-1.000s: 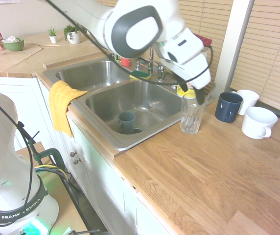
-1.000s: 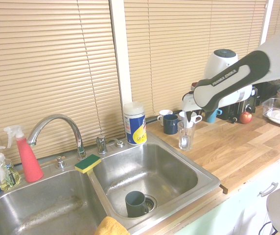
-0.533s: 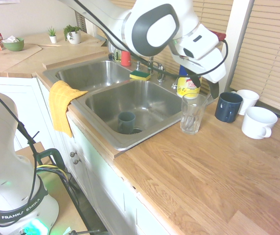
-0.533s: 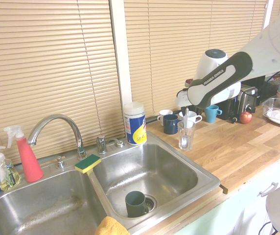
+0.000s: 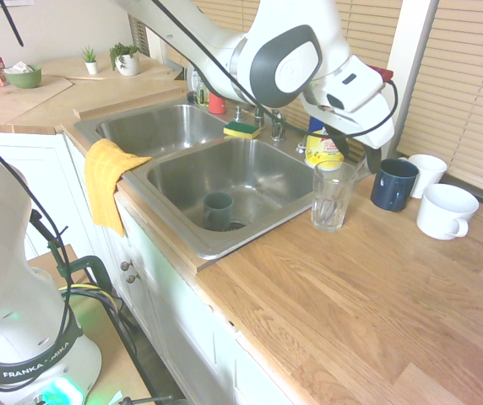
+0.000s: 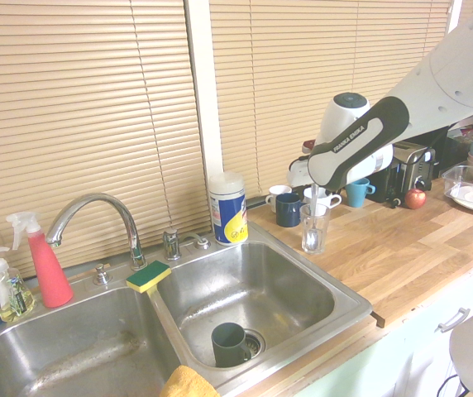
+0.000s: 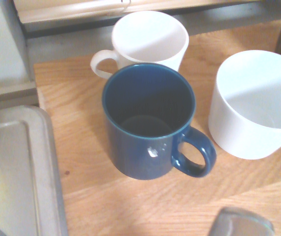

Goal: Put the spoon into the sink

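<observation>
Wood-plank kitchen counter (image 5: 351,287) has plenty of bare board in front of the white arm's gripper (image 5: 358,156), out to the front edge. Gripper hangs just above and behind the clear ribbed drinking glass (image 5: 332,198); can't tell if it is clenched or released. Slim silvery metal spoon (image 6: 312,227) stands upright in that glass, bowl down, not in the sink. Just beyond the gripper: navy ceramic mug (image 7: 148,123), flanked by a tall white mug (image 7: 148,37) and a wide white mug (image 7: 256,103). Beside the glass is the two-basin stainless steel sink (image 5: 250,173), rim close to the glass. Dark grey cup (image 5: 218,211) stands by the near basin's drain. Further off: yellow-and-white canister (image 6: 227,208), curved chrome faucet (image 6: 96,219), slatted beige blinds (image 6: 96,99).
</observation>
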You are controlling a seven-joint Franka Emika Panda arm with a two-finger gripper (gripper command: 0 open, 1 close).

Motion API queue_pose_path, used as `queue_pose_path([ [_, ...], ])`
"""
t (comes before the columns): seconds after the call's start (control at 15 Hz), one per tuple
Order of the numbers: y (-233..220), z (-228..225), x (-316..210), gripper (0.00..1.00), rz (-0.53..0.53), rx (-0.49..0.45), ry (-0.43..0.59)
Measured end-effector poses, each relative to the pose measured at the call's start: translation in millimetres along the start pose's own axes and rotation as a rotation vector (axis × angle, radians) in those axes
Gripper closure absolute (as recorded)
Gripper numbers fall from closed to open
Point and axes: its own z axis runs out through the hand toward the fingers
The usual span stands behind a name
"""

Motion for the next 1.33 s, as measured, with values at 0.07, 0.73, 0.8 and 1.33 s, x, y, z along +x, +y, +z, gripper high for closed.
queue_pose_path([
  [0.07, 0.0, 2.1, 0.7, 1.0, 0.002, 0.0, -0.001],
  [0.73, 7.2, 17.7, 6.1, 1.0, 0.012, 0.005, -0.011],
  [0.8, 7.4, 17.7, 6.3, 1.0, 0.012, 0.006, -0.012],
  [1.33, 9.7, 14.4, 16.1, 1.0, 0.038, 0.016, -0.009],
])
